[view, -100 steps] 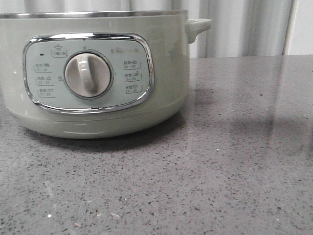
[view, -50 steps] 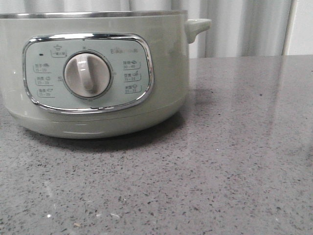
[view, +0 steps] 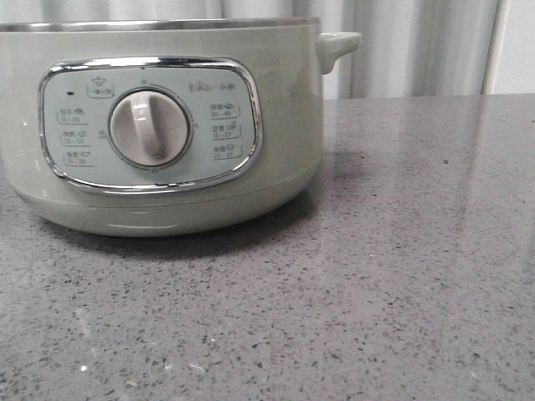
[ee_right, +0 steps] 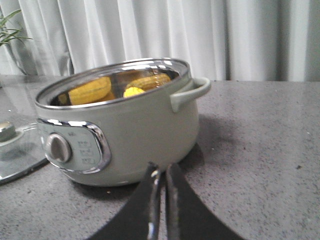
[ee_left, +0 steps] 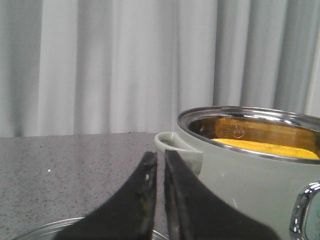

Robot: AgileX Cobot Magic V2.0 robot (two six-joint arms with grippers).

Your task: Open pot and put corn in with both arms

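The pale sage-green pot [view: 167,125] stands on the grey table at the front view's left, lid off, its cream knob [view: 150,128] facing the camera. In the right wrist view the pot [ee_right: 125,120] is open and the yellow corn [ee_right: 90,90] lies inside it. The left wrist view shows the pot [ee_left: 250,170] with corn [ee_left: 270,148] inside. My left gripper [ee_left: 160,157] is shut and empty beside the pot's side handle [ee_left: 175,145]. My right gripper [ee_right: 162,170] is shut and empty in front of the pot. Neither gripper shows in the front view.
The glass lid [ee_right: 12,150] lies flat on the table beside the pot's knob side; its rim also shows under my left gripper [ee_left: 45,230]. White curtains hang behind the table. A green plant [ee_right: 10,30] stands at the back.
A faint shadow or reflection on the table at the right has faded away. The pot has not moved.
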